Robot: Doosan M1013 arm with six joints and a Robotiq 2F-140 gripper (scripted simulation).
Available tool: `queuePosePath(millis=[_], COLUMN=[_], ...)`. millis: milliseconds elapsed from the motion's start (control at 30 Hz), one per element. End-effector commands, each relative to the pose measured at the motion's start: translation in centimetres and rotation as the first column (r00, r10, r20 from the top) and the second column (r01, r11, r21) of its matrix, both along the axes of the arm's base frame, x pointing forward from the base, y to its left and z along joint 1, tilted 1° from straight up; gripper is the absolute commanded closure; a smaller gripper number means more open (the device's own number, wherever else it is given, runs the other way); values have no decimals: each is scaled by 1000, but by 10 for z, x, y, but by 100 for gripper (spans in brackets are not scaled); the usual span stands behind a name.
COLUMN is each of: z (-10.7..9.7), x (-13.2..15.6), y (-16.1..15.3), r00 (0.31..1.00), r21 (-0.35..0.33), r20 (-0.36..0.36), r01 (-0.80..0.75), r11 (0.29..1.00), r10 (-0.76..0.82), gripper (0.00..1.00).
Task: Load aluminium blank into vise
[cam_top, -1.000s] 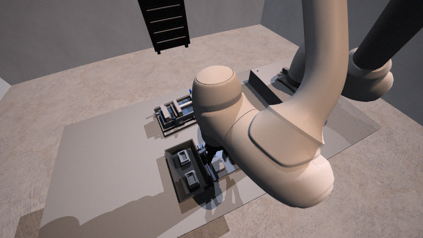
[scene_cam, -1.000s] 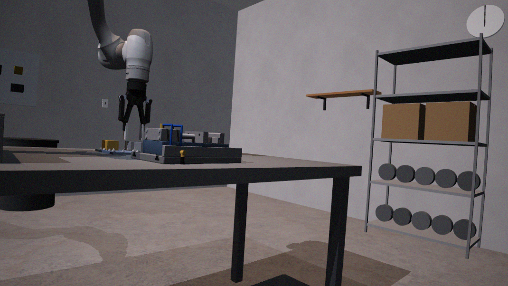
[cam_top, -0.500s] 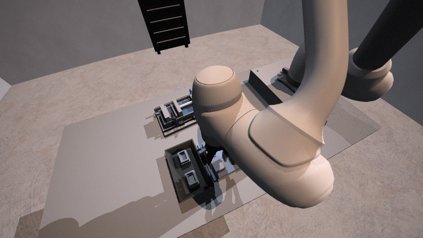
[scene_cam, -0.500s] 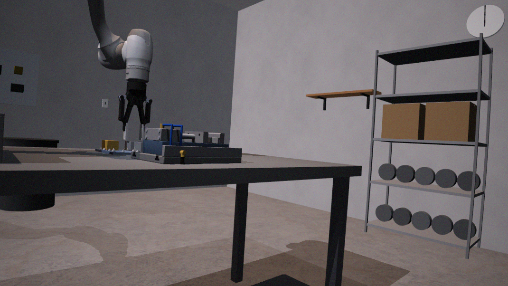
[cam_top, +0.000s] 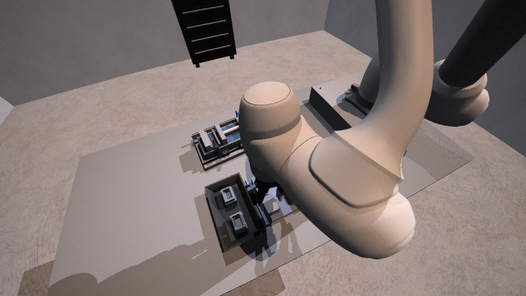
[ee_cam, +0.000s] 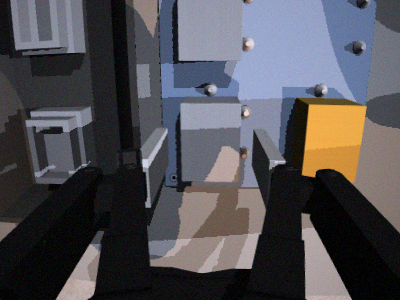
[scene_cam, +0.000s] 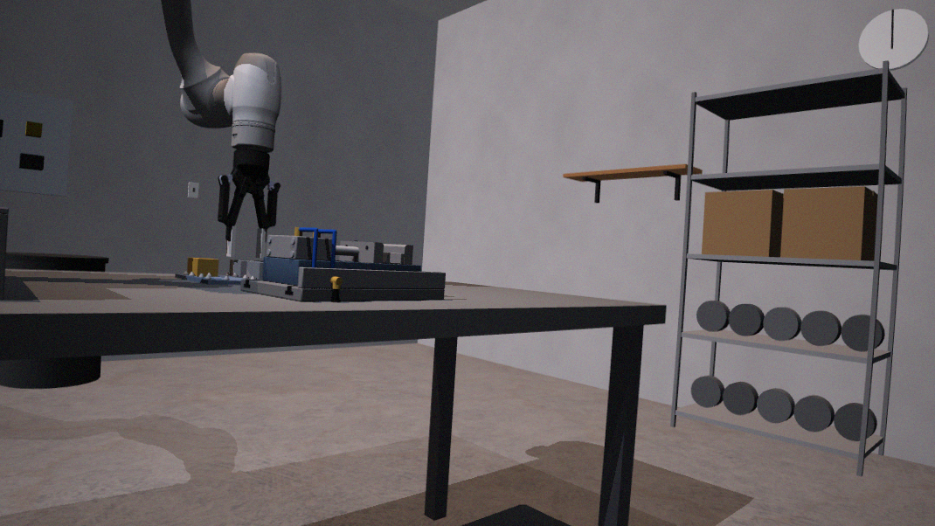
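The nearer aluminium blank (ee_cam: 208, 140) lies flat on the blue infeed plate (ee_cam: 303, 37), with a second aluminium blank (ee_cam: 210, 13) further up the same plate and a brass blank (ee_cam: 330, 137) just beside it to the right. The gripper (ee_cam: 210, 162) hangs over that nearer blank with its fingers part open and holding nothing, one pad on each side of the blank's long edges and seemingly above its top face. To do this pick well, I would judge the descent should run straight down so both pads clear the locating pins (ee_cam: 246, 112) beside the blank and the right pad does not brush the brass blank; the fingers should close only once the pads sit well down the blank's sides, centred along its length, so it lifts level. Left of the plate, two finished parts (ee_cam: 46, 10) sit pocket up in the outfeed tray (cam_top: 213, 191). Beyond on the bench (cam_top: 128, 184) stands the vise (cam_top: 215, 141), its opening showing no blank in the top view.
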State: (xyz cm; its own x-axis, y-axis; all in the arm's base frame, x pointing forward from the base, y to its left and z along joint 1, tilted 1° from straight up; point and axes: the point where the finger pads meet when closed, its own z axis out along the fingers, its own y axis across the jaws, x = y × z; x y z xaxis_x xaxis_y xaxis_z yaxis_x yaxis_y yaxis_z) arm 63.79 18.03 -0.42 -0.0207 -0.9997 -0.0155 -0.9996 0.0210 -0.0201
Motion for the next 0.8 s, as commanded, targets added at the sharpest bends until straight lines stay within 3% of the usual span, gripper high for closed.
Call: queuePosePath(millis=[0, 767], z=[0, -2], x=[0, 0], y=[0, 0], r00=[1000, 1000], r21=[0, 0], r20=[0, 0], r01=[0, 0], r11=[1000, 1000], r10=[0, 0], gripper=[60, 60])
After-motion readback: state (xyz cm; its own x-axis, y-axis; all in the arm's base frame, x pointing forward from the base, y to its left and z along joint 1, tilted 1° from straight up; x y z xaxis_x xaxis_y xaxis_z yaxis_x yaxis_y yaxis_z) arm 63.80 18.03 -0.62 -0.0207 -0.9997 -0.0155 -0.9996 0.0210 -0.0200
